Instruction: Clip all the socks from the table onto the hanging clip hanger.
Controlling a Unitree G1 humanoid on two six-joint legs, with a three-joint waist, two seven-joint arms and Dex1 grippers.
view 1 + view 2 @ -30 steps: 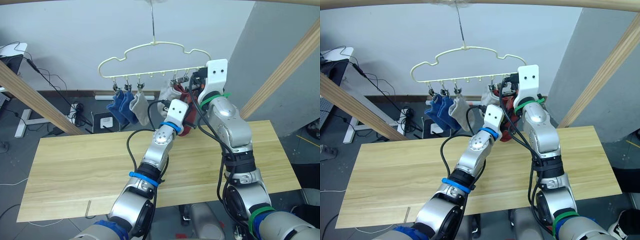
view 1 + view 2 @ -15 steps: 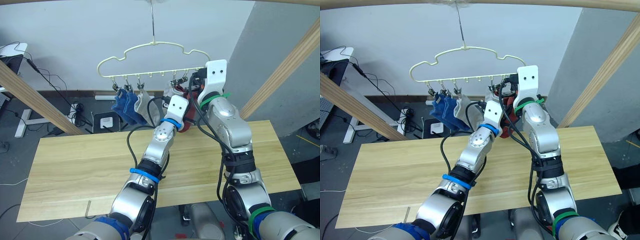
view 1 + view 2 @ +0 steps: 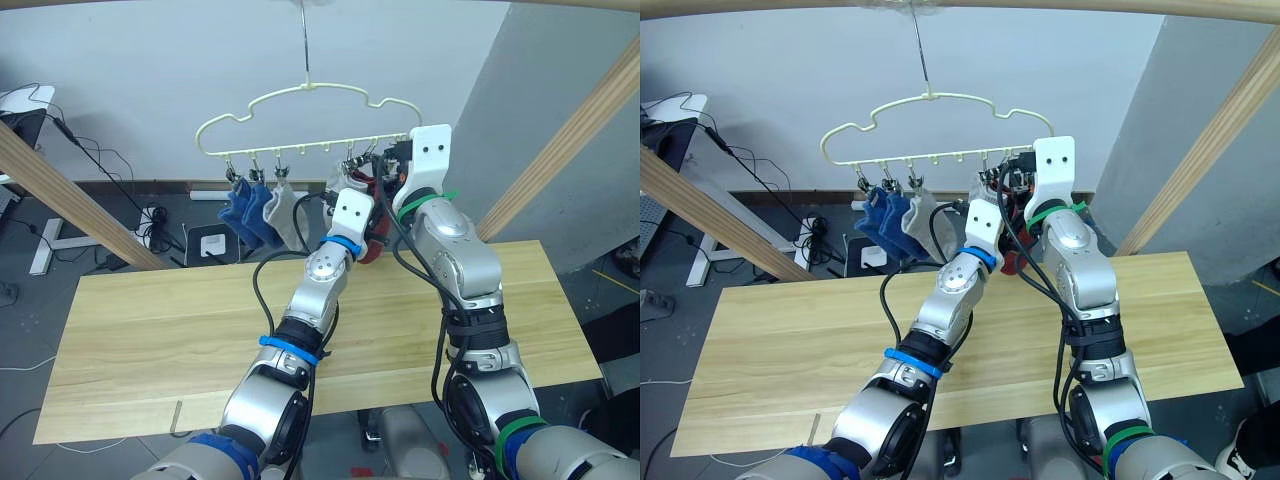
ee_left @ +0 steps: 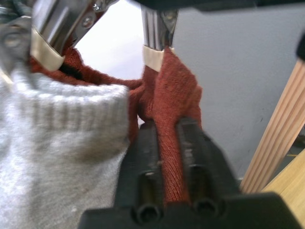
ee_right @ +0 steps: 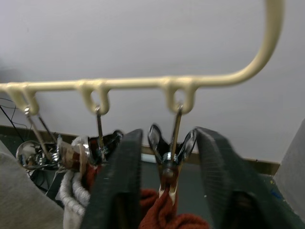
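Note:
The cream clip hanger (image 3: 300,100) hangs from a wire hook above the far edge of the table (image 3: 150,330). Two blue socks (image 3: 242,208) and a grey sock (image 3: 282,212) hang from its left clips. A second grey sock (image 4: 52,148) and rust-red socks (image 3: 372,248) hang at its right end. My left gripper (image 4: 167,129) is opening on a rust-red sock (image 4: 174,90) just below the metal clip (image 4: 153,47) that pinches the sock's top edge. My right gripper (image 5: 169,134) is open, one finger on each side of that clip's handles (image 5: 171,148).
Slanted wooden beams stand at the left (image 3: 60,190) and right (image 3: 570,140) of the table. Cables and a power strip (image 3: 150,215) lie on the floor behind it. A grey wall panel (image 3: 540,60) rises at the back right.
My left gripper has risen a little towards the clips with the red sock. The blue and grey socks on the left clips have swung. The right gripper has hardly moved.

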